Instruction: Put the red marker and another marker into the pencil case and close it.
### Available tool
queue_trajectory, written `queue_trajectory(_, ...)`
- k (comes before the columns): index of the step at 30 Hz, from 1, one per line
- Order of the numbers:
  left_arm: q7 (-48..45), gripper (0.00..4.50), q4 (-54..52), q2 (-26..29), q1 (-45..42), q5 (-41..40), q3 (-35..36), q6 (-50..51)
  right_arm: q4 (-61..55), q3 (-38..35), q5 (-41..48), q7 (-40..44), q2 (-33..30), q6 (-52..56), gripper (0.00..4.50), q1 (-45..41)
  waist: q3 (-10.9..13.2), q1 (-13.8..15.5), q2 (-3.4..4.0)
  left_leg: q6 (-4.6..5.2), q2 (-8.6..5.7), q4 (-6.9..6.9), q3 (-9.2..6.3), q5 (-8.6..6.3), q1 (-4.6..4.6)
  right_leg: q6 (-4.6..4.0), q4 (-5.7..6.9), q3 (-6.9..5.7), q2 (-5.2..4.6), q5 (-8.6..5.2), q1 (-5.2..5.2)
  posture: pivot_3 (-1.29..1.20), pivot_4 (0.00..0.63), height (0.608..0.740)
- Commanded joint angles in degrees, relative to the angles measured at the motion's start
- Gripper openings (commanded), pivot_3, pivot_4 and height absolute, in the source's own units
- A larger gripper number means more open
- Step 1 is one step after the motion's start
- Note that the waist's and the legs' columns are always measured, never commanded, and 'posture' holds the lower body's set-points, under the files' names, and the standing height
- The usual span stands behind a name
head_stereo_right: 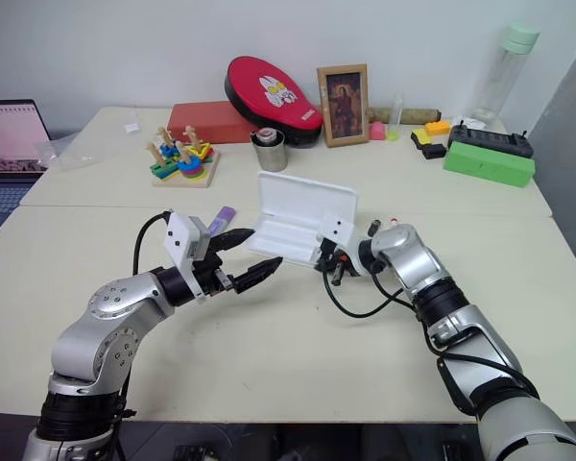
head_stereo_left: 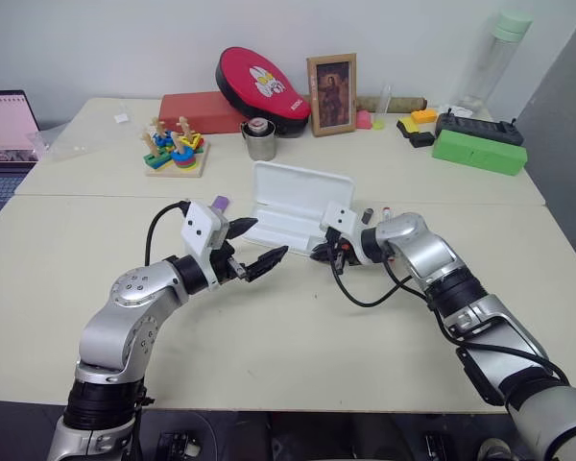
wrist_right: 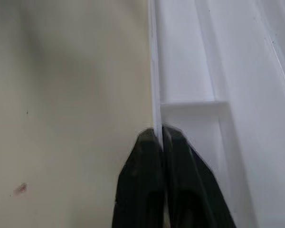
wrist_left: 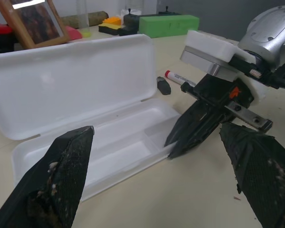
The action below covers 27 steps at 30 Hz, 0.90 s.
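The white pencil case [head_stereo_left: 290, 213] lies open in the middle of the table, its lid standing up behind the shallow tray [wrist_left: 118, 142]. My right gripper [wrist_right: 159, 135] is shut on the tray's front rim near its right end, also seen as the right gripper [wrist_left: 175, 145]. My left gripper [head_stereo_left: 268, 238] hangs open just in front of the case's left part, with nothing between its fingers [wrist_left: 61, 180]. The red marker [wrist_left: 179, 78] lies on the table to the right of the case, behind my right hand. The purple highlighter [head_stereo_left: 221, 204] lies left of the case, behind my left wrist.
A small dark grey stub [wrist_left: 162, 86] lies beside the red marker. Farther back stand a wooden stacking toy [head_stereo_left: 176, 149], a metal cup [head_stereo_left: 260, 140], a red pouch [head_stereo_left: 264, 88], a picture frame [head_stereo_left: 332, 94] and a green box [head_stereo_left: 479, 150]. A laptop [head_stereo_left: 5, 134] sits far left.
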Motion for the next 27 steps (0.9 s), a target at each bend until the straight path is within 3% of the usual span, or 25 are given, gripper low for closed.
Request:
queue_trajectory(1,-0.07,4.5,-1.21,0.38,-0.46,-1.04,1.61,-0.89,-3.45,-0.08,0.18,2.43,-0.25,-1.36,0.03,0.5,0.0,0.0,0.0,0.0,0.0,0.0,0.0,0.0,0.0,0.0,0.0,0.0,0.0,0.0,0.0,0.0,0.15,0.74)
queue_trajectory(6,-0.29,4.5,-3.05,1.09,1.25,-1.96,2.42,0.11,-10.87,0.2,0.89,4.59,-1.69,-0.31,0.03,3.31,0.0,0.0,0.0,0.0,0.0,0.0,0.0,0.0,0.0,0.0,0.0,0.0,0.0,0.0,0.0,0.0,0.15,0.74)
queue_trajectory(10,-2.0,4.5,-9.75,4.95,7.89,-5.01,4.13,3.83,-24.98,2.4,1.58,6.97,-4.93,3.72,0.03,10.19,0.0,-0.01,0.0,0.0,0.0,-0.01,-0.01,-0.01,-0.01,0.0,-0.03,0.01,0.0,0.0,0.01,0.0,0.15,0.74)
queue_trajectory(15,-3.3,4.5,-12.68,7.76,12.53,-7.1,5.57,5.1,-34.65,4.75,1.96,8.14,-7.35,7.05,0.03,15.33,0.01,0.02,0.04,0.01,0.0,-0.02,-0.02,-0.01,-0.02,-0.01,0.01,0.0,0.0,-0.03,-0.03,0.0,0.15,0.74)
queue_trajectory(27,-2.36,4.5,-13.74,9.14,11.75,-8.87,5.24,6.54,-35.66,7.02,0.71,3.38,-6.23,10.66,0.03,16.63,-0.01,0.11,0.0,0.0,0.0,0.03,-0.02,0.0,0.06,0.14,0.0,0.02,0.0,-0.09,0.06,0.0,0.15,0.74)
